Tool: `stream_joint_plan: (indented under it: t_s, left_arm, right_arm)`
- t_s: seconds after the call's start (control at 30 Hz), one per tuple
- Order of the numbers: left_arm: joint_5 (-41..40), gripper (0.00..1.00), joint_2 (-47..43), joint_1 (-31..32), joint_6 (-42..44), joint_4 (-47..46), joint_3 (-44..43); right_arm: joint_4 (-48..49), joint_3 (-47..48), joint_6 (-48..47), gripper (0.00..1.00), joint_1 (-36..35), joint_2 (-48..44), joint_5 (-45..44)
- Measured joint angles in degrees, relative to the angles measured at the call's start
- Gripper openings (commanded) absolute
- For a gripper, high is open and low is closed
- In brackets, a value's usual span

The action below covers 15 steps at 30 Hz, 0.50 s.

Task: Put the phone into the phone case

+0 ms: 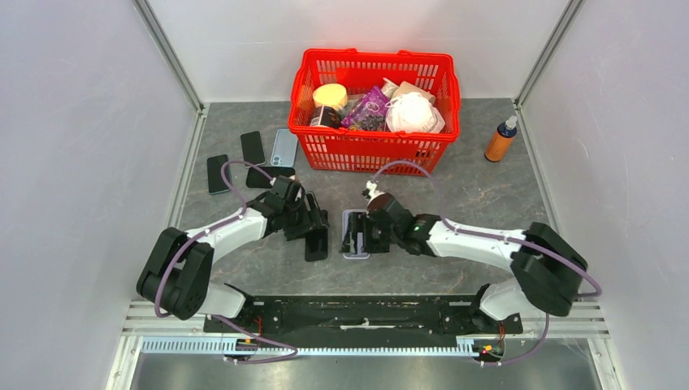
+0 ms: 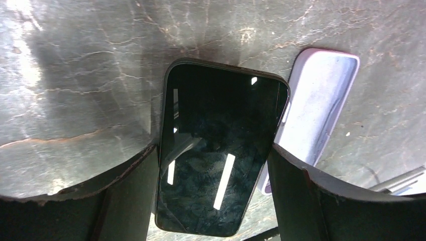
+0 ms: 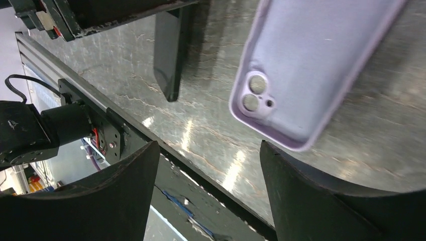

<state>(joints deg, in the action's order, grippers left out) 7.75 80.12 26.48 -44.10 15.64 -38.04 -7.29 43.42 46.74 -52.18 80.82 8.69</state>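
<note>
Two arms: bolted side by side to a black rail [image 1: 366,313] at the near edge, both reaching inward to the middle of the surface.
Surface: grey stone-patterned slab [image 1: 487,195] with pale veins, glossy enough to show glare.
Room: plain white panels on three sides, with aluminium posts at the far corners.
Left hand [image 1: 311,227]: fingers closed against the two long edges of the phone and holding it, so they stand wide apart.
Phone [image 2: 221,125]: black, dark screen facing the left wrist camera, held steeply tilted with its lower end close to the surface; contact there cannot be told.
Right hand [image 3: 208,150]: fingers spread wide, holding nothing, hovering low over the case.
Phone case [image 3: 311,65]: lilac, lying flat with its hollow side up and camera cut-outs showing, just right of the phone and apart from it.
Spare phones: four lie at the far left, three dark [image 1: 218,174] [image 1: 253,147] [image 1: 270,176] and one pale blue-grey [image 1: 284,147].
Basket [image 1: 366,150]: red plastic, at the far middle, holding a yellow-lidded jar [image 1: 330,96], a purple packet [image 1: 370,110] and a white bundle [image 1: 414,114].
Bottle [image 1: 501,140]: orange with a dark cap, upright, right of the basket.
</note>
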Motion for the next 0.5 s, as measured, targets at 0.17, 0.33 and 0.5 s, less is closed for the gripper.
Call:
stream_joint_plan:
  t_s: [0.17, 0.33, 0.5]
  left_arm:
    - [2.8, 0.52, 0.1, 0.0, -1.2, -2.1, 0.8]
    - [4.6, 0.52, -0.1, -0.5, -1.3, -3.1, 1.4]
    - [6.1, 0.52, -1.2, -0.9, -1.5, -4.8, 3.1]
  right_arm:
    - [5.2, 3.6, 2.1, 0.72, -4.3, 8.1, -1.3]
    - [8.4, 7.1, 3.5, 0.65, -6.1, 13.6, -4.1]
    - [10.6, 8.3, 4.5, 0.53, -6.2, 16.7, -6.9]
